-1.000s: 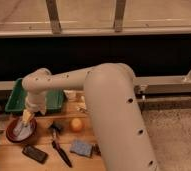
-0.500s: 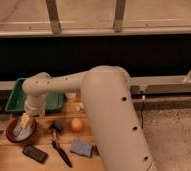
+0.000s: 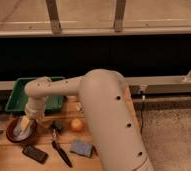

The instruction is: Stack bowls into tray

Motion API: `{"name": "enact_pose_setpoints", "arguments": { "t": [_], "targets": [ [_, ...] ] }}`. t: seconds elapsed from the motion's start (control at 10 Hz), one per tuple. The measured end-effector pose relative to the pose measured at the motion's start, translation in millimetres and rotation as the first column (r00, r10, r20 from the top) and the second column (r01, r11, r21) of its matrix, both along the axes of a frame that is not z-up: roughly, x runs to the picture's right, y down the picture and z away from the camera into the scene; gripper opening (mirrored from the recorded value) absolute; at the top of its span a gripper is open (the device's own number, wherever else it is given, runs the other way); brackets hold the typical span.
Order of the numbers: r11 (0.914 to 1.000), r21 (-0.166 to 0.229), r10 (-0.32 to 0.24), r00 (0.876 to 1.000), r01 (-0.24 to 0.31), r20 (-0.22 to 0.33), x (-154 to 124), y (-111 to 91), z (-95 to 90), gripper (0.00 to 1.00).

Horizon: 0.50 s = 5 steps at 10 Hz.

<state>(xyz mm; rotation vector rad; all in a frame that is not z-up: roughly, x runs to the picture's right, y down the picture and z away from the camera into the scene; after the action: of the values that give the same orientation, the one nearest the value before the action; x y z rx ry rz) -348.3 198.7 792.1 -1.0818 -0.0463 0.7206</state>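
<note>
Gripper lowered into reddish-brown bowl at left of wooden surface, fingers' state cannot tell, green tray behind bowl, orange, black brush, blue sponge, dark phone nearby

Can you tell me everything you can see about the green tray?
The green tray is a shallow rectangular box that looks like plastic, with raised sloping sides. It sits flat at the back left of the wooden table. The robot's pale arm crosses in front and hides its right part, so I can't tell what's inside. The gripper is lower down, over the reddish-brown bowl, which sits just in front of the tray, not in it.
</note>
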Motion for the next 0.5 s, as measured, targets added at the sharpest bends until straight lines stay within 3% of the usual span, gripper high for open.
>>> {"name": "enact_pose_setpoints", "arguments": {
  "t": [0.5],
  "targets": [
    [0.9999, 0.013, 0.003, 0.999, -0.004, 0.042, -2.7, -2.8, -3.3, 0.09]
  ]
}}
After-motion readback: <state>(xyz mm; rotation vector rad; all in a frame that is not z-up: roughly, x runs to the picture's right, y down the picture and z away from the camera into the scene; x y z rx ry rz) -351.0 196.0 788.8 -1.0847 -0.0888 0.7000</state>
